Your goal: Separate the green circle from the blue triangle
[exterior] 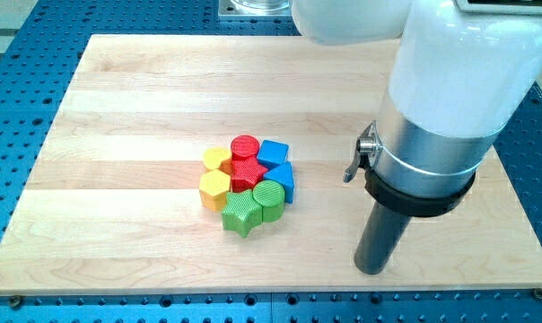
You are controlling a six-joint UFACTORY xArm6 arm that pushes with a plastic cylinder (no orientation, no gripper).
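The green circle sits at the lower right of a tight cluster of blocks near the board's middle. The blue triangle touches it just above and to the right. My tip rests on the board well to the right of the cluster and a little lower, apart from every block. The rod rises from it into the arm's silver and white body.
The cluster also holds a green star, a red star, a red circle, a blue cube, a yellow hexagon and a yellow block. The wooden board lies on a blue perforated table.
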